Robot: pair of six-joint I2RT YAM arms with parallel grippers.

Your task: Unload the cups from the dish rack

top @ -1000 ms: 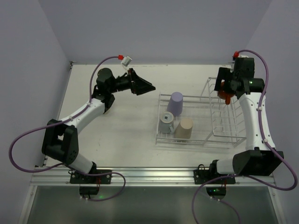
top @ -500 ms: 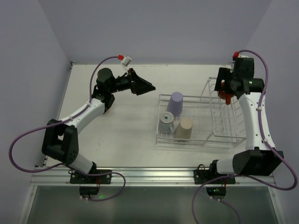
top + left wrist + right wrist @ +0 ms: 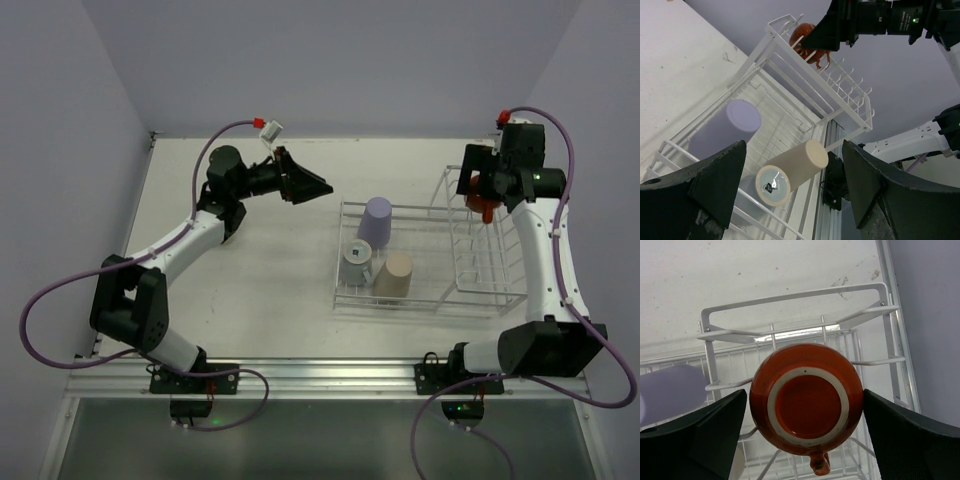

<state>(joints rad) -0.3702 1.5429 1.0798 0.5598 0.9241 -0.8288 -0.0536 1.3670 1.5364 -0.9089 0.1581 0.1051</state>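
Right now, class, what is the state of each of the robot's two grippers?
Left gripper: open, holding nothing.
Right gripper: opening, letting go of the round orange-red handled mug, one finger on each side.

The table (image 3: 260, 255) is seen as a white, matte surface, and a metal rail (image 3: 330, 372) is fixed along its near edge. Faint dark specks and scuffs are shown on it in the wrist views. The white wire dish rack (image 3: 487, 272) is set directly on its right half, the low tray toward the centre and the taller basket toward the right edge.
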